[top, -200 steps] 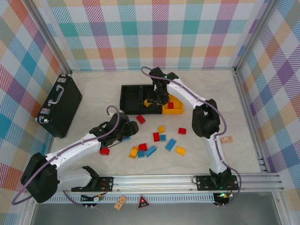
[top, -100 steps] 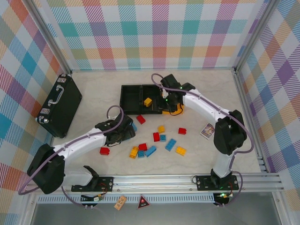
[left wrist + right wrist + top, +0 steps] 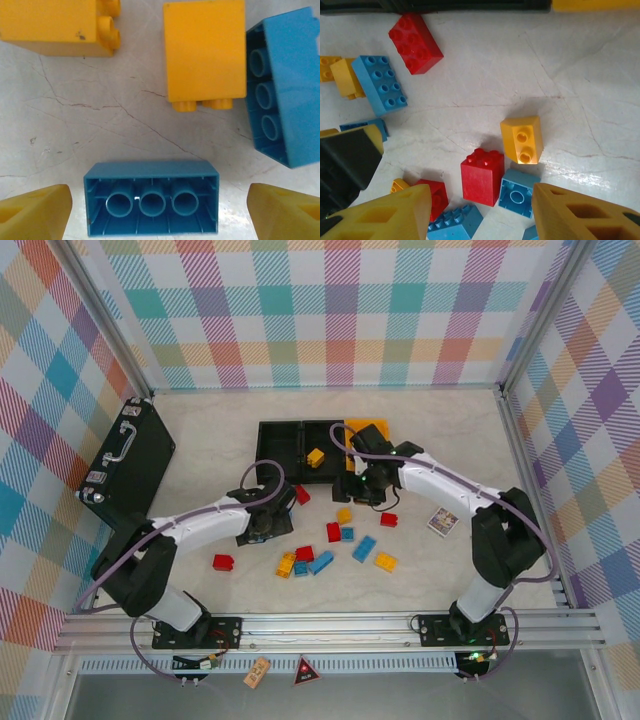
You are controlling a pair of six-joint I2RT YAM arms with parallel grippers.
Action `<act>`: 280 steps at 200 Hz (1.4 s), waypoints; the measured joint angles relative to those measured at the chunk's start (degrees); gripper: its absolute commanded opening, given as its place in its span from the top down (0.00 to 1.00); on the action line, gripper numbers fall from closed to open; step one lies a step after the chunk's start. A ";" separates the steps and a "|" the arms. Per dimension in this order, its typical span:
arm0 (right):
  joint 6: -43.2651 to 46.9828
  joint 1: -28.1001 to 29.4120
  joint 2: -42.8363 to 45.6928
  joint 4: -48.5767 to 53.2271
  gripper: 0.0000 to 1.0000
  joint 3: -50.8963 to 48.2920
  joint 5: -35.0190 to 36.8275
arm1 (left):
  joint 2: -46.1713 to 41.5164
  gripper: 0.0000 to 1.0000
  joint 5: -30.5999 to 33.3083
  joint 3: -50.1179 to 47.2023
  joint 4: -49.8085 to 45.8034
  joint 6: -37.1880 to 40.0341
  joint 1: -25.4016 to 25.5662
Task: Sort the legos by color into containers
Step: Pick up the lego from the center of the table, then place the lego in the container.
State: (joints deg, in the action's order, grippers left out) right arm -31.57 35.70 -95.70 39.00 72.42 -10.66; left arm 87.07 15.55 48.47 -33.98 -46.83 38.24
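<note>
Left hand [image 3: 160, 214] first, and it stood spread wide: two yellow fingertips [image 3: 35, 212] low at either side, with a blue studded plastic brick [image 3: 152, 197] lying between them on the pale marbled table [image 3: 100, 120], its hollow underside turned to the wrist camera. Bare table showed on both sides of that brick, so nothing was gripped. Just beyond it lay two yellow-orange plastic bricks [image 3: 205, 50] and, at the right edge, a second blue brick [image 3: 285, 85].

From above, a large black briefcase with a handle [image 3: 125, 465] sat far left by the wall. A lone red plastic brick [image 3: 223, 562] lay well apart from the rest, left of the main scatter of loose red, blue and yellow-orange legos [image 3: 330, 545] mid-table. Behind them ran the row of small open-top plastic bins. A black bin [image 3: 275, 440] was on the left. A second black bin [image 3: 330, 435] sat against it with one yellow-orange brick [image 3: 316, 456] inside. Last came a yellow-orange bin [image 3: 352, 428], partly hidden by the right arm.

Right hand [image 3: 481, 202] hung over the table just in front of those bins, fingers well apart and holding nothing. Below the gap sat a red square brick [image 3: 482, 175] just beside a small blue brick [image 3: 519, 192], and a tipped yellow-orange brick [image 3: 522, 140] lay a little beyond. Far right, a small printed card [image 3: 443, 522] lay alone.
</note>
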 measured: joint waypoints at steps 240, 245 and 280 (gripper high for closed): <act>-4.17 0.02 8.02 -1.29 0.47 -8.02 1.60 | 12.70 0.44 -9.55 29.44 -1.64 12.20 -13.40; -4.28 0.00 8.20 -1.27 0.47 -8.24 1.68 | 13.92 0.44 -9.81 30.42 -1.73 12.24 -13.55; -5.11 0.02 9.86 -1.36 0.47 -8.81 2.67 | 21.59 0.43 -10.12 36.63 -2.10 13.07 -14.82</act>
State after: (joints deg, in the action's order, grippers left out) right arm -36.69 35.73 -85.84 37.65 63.61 -7.99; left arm 108.66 5.43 85.10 -36.07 -33.76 23.42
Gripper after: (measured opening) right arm 0.529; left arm 0.594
